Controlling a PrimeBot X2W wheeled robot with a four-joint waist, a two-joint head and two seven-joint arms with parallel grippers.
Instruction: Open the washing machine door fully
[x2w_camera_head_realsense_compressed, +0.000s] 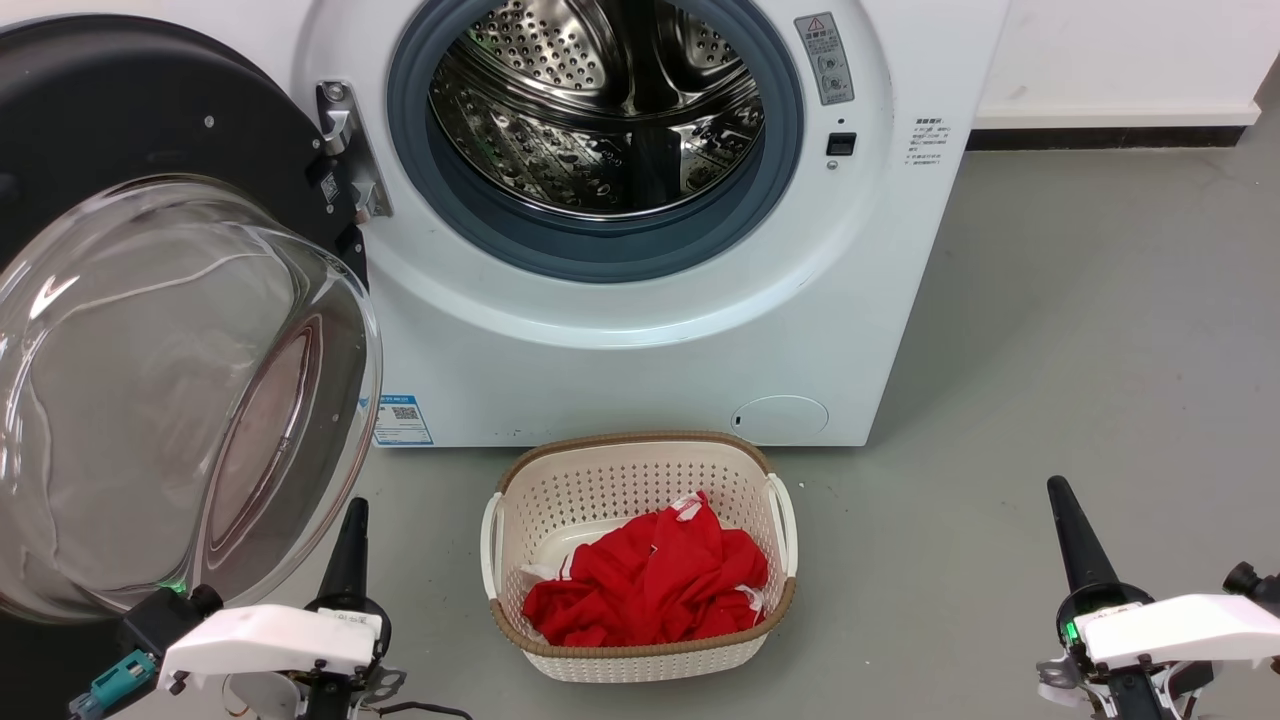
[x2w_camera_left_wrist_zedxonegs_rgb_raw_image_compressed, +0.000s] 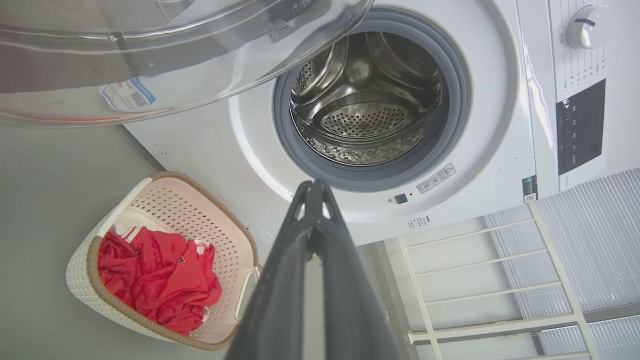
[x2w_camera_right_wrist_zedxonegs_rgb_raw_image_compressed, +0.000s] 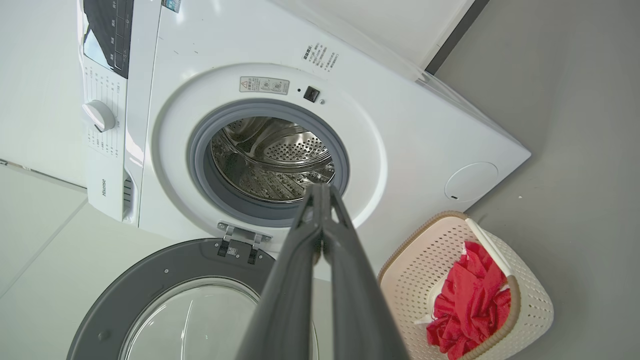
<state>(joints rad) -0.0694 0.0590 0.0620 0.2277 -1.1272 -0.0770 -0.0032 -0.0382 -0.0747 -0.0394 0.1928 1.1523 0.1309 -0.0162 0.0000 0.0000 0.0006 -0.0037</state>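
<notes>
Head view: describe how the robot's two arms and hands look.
The left hand and right hand each have long, dark, tapering fingers on a round black base. Behind each base is a white angular wrist shell, and a small green light glows on the right arm's. The left arm also carries a teal connector and a thin dark cable.

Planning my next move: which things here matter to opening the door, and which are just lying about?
For the job: washing machine door, washing machine, left gripper, right gripper.
Lying about: basket, red cloth.
</notes>
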